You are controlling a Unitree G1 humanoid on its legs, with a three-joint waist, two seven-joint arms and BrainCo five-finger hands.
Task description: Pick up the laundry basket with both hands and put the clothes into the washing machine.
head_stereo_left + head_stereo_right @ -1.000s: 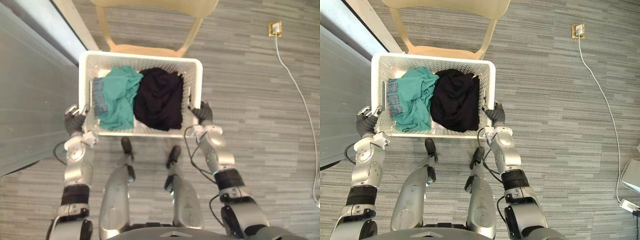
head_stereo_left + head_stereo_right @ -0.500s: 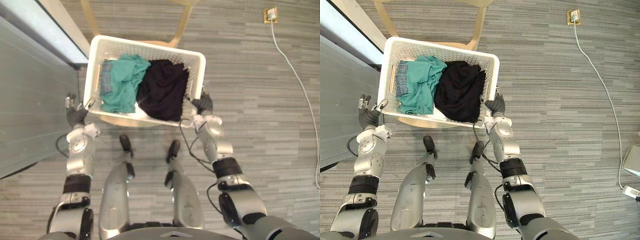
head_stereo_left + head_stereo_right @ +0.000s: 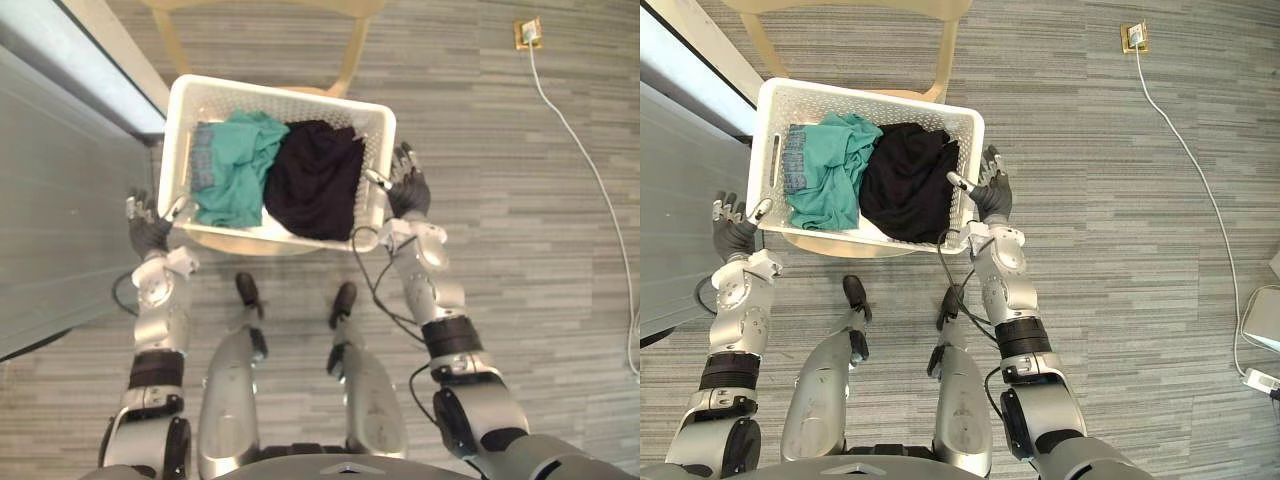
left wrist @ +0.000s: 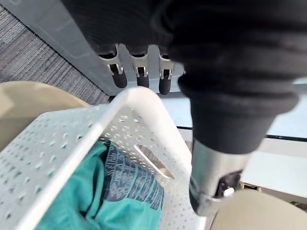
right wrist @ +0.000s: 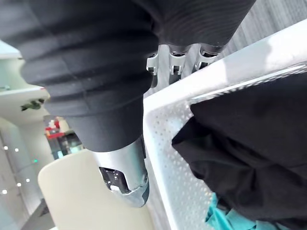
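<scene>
The left hand point(image 3: 150, 228) had its fingers straight and apart, gripping nothing, just beside a corner of the laundry basket point(image 3: 178, 140). The right hand point(image 3: 407, 190) was likewise unclenched at the opposite wall. Between them the basket rested on a chair point(image 3: 240, 241), holding a teal garment point(image 3: 235, 170) and a black garment point(image 3: 315, 180). Hazard: lifting before both hands grip could tip it, spilling clothes.

Light: bright and even, from overhead, across the floor point(image 3: 520, 250) around the laundry basket point(image 3: 280, 93).
Basket rim: almost washed-out white in the right wrist view.
Black garment point(image 3: 315, 180): a dark mass inside the basket, its folds barely lit.
Left hand point(image 4: 139, 72): its cover near black, in shade beside the basket.
</scene>
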